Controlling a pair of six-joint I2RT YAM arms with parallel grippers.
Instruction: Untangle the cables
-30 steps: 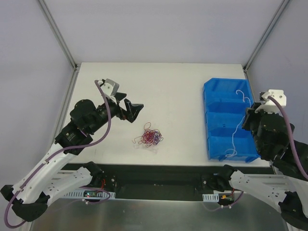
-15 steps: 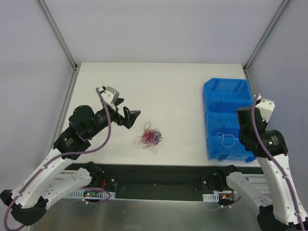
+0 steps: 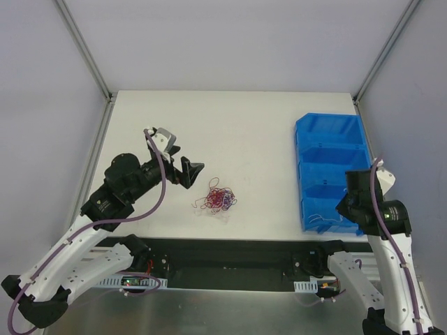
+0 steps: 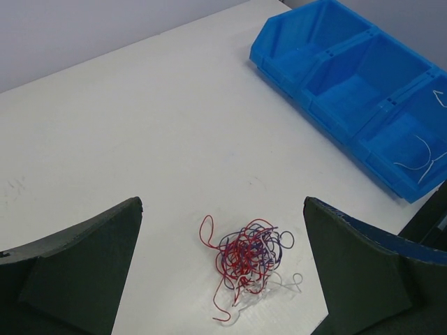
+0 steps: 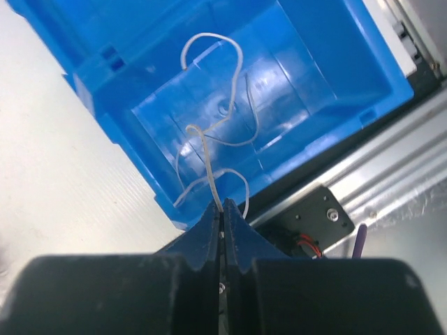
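Observation:
A small knotted clump of red, purple and white cables (image 3: 219,198) lies on the white table; in the left wrist view the clump (image 4: 251,259) sits between my fingers' tips. My left gripper (image 3: 194,172) is open, above and just left of the clump, holding nothing. My right gripper (image 5: 221,211) is shut on a white cable (image 5: 209,155), which curls down into the nearest compartment of the blue bin (image 5: 328,84). In the top view the right gripper (image 3: 349,208) is over the bin's near end (image 3: 328,208).
The blue bin (image 3: 307,150) with several compartments stands at the table's right side. Another white strand (image 4: 418,158) lies in its near compartment in the left wrist view. The table's front edge and a metal rail (image 5: 370,160) lie just below the bin.
My right gripper has moved toward the near end of the bin, lowering the white cable into the nearest compartment. My left gripper has shifted slightly down toward the clump.

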